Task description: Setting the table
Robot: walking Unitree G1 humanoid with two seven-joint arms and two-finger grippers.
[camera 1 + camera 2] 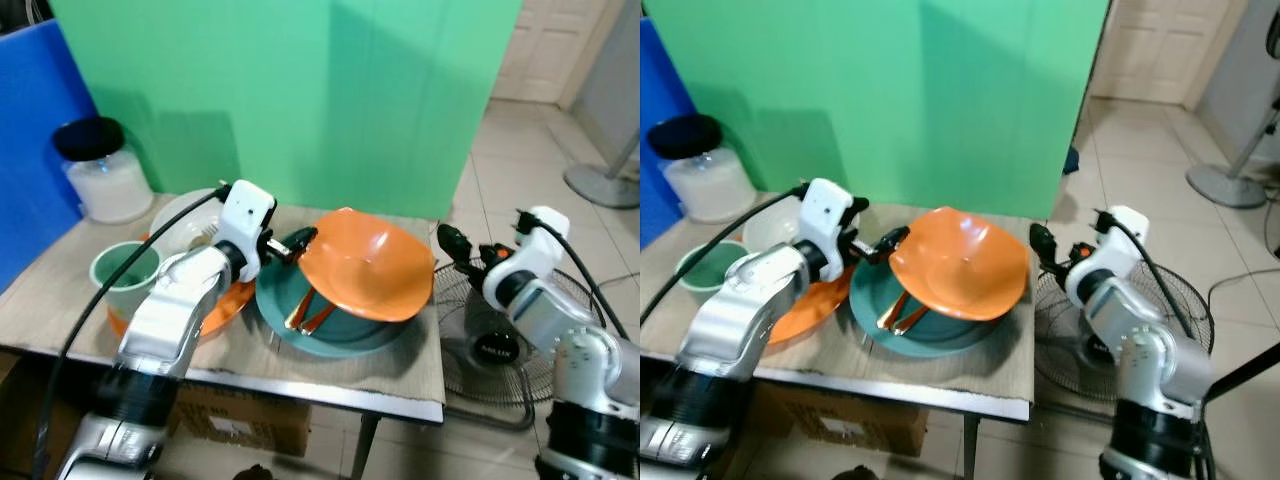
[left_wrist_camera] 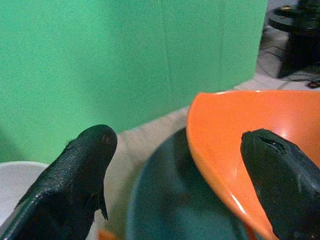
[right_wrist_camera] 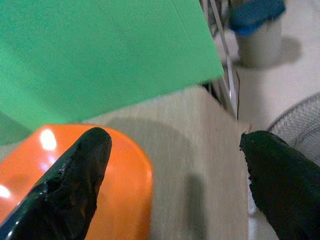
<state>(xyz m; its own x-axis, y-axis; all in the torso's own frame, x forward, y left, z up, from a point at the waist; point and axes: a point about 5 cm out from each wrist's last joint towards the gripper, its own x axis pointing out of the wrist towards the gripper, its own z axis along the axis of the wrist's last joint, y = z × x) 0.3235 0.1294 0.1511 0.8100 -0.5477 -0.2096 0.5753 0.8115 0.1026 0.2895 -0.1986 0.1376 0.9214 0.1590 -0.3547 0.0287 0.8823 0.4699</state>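
Resting tilted on a dark teal plate (image 1: 330, 335) on the table (image 1: 405, 365), an orange bowl (image 1: 368, 265) is shown with copper-coloured cutlery (image 1: 308, 312) lying beneath it. The left gripper (image 1: 300, 243) is held at the bowl's rim, its fingers spread, one inside the bowl and one outside it. The right gripper (image 1: 455, 245) is seen beyond the table's right edge, fingers spread, above a floor fan (image 1: 500, 345). A green cup (image 1: 125, 275), a white bowl (image 1: 185, 222) and a lidded jar (image 1: 100, 168) are placed to the left.
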